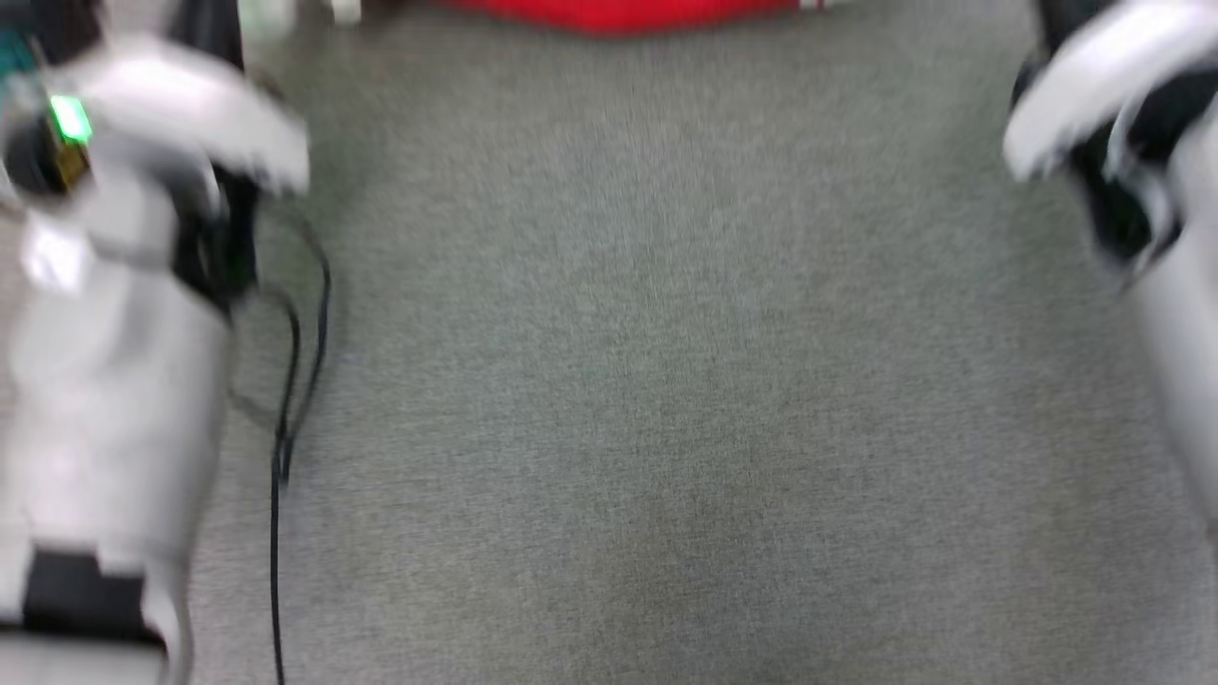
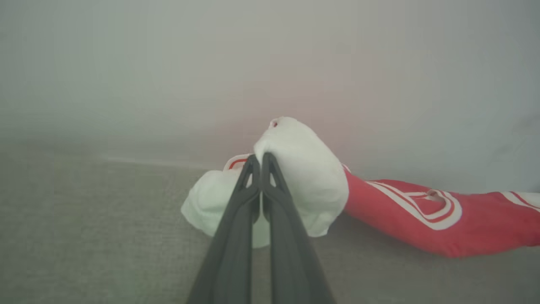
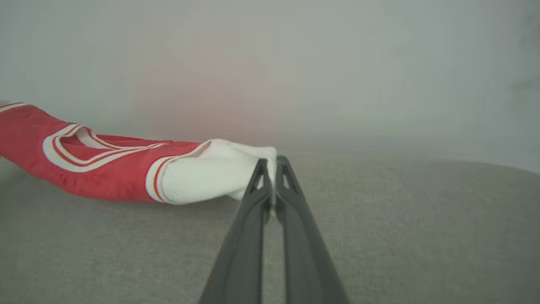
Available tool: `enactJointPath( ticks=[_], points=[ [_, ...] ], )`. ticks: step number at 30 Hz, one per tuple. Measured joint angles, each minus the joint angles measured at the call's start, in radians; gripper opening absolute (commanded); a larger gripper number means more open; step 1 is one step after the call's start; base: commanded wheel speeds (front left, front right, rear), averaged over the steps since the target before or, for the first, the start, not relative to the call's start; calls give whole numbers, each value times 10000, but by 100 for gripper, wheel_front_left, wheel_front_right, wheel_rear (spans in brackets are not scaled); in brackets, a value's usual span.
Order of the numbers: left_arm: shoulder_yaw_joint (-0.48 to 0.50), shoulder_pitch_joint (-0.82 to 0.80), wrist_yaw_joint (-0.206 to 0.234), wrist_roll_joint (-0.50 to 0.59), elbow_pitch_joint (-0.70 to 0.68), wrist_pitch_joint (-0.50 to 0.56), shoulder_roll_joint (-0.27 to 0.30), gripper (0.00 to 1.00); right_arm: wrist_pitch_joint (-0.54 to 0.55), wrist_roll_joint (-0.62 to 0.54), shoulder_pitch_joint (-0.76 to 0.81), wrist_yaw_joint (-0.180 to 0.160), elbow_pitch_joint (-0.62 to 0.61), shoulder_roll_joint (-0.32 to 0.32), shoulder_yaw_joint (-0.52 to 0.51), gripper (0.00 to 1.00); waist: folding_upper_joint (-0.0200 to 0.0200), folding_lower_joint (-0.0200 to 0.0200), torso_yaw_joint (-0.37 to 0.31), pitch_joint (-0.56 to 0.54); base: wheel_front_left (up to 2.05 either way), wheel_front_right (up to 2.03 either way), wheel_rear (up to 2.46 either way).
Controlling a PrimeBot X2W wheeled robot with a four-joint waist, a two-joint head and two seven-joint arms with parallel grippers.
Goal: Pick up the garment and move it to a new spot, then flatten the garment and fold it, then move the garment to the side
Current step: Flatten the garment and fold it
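left gripper [image 2: 261, 158]: fingers pressed together, pinching a bunched white sleeve [image 2: 308, 177] of the jersey; the cloth humps up over and around the fingertips.
right gripper [image 3: 272, 162]: fingers closed, clamped on the tip of the second white sleeve [image 3: 211, 177], which stretches away to the left in the right wrist view.
left arm pose: the pale left forearm [image 1: 105, 381] runs up the left edge of the head view, blurred, with a green light [image 1: 69, 119] near its upper end; the fingers lie low, at a shallow angle to the carpet.
right arm pose: the pale right forearm [image 1: 1180, 314] runs along the right edge of the head view, blurred; its fingers are likewise low over the carpet.
red jersey [image 1: 618, 11]: over the far side of the grey carpet [image 1: 666, 381], at the top edge of the head view, between the two arms; its red body with striped trim sags in the air between the two held sleeves.
black cable [image 1: 281, 447]: trails over the carpet just beside the left forearm.
chest lettering: cannot tell.
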Motion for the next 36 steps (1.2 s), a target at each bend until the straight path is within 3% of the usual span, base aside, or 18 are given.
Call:
enactJointPath(
  ticks=[6,21,28,36],
  points=[
    [382,2746,54,-25,-1457,-13,13,0,-130,552,2414,0,-525,-337,232,0,0,-1,105,-1159,0,0,0],
    [566,8705,1202,-153,-5005,447,242,0,224,957,7475,0,-2571,-422,-550,0,0,-3,188,-3382,0,0,0],
    [380,10748,1885,-219,-6615,972,357,0,573,644,10054,0,-3979,10,-1697,0,0,-4,318,-3971,0,0,0],
    [414,12224,2445,-291,-7492,1421,679,0,1415,-27,12414,0,-5595,980,-3294,0,0,-3,504,-4265,0,0,0]
  ],
)
